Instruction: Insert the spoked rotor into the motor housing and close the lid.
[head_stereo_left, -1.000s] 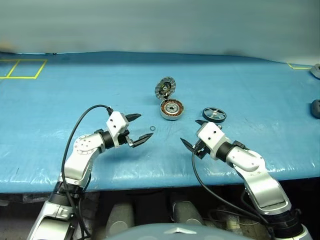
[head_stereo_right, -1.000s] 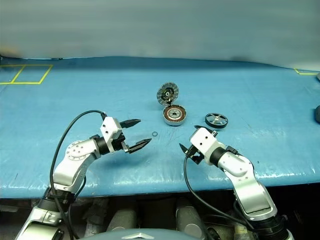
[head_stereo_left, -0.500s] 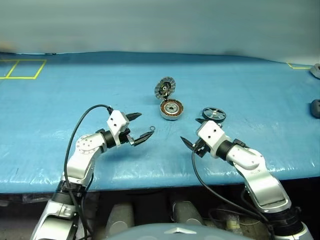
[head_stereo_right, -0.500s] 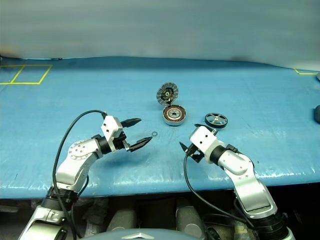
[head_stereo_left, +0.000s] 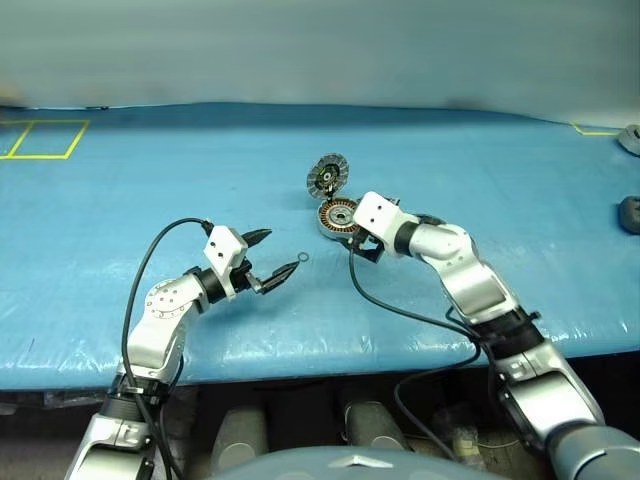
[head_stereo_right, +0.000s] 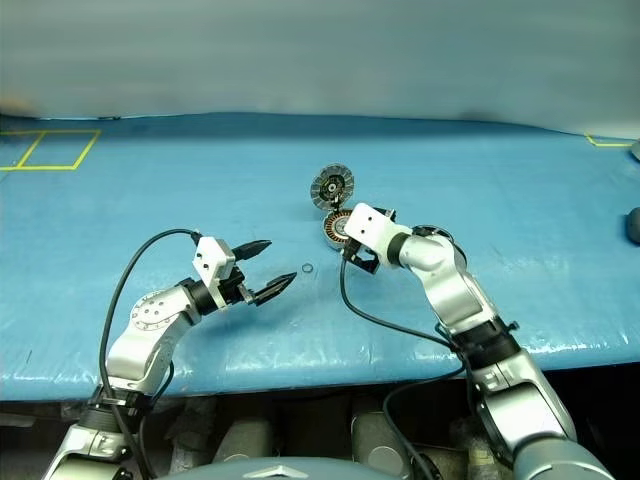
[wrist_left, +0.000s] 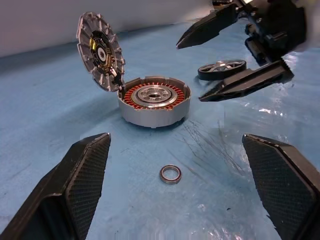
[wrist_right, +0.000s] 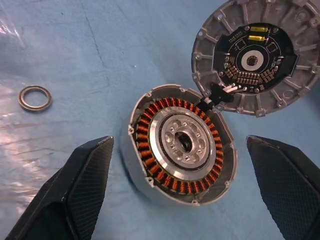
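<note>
The motor housing (wrist_right: 180, 145) lies on the blue table with its copper windings showing. Its lid (wrist_right: 255, 57) stands tilted up at the housing's far edge, circuit face towards me. My right gripper (wrist_left: 189, 71) hangs open just above the table beside the housing, fingers pointing at it, touching nothing. The spoked rotor (wrist_left: 221, 69) lies flat behind that gripper; in the eye views my right arm hides it. My left gripper (head_stereo_left: 280, 252) stands open near the front, aimed at the housing and holding nothing.
A tiny metal washer ring (head_stereo_left: 302, 256) lies on the table (head_stereo_left: 150, 200) just past my left fingertips. Yellow tape (head_stereo_left: 45, 138) marks a square at the back left. Two dark objects (head_stereo_left: 628, 213) sit at the far right edge.
My right arm has reached forward and leftwards from the front edge up to the housing, now covering the rotor in the eye views. The left gripper has hardly moved.
</note>
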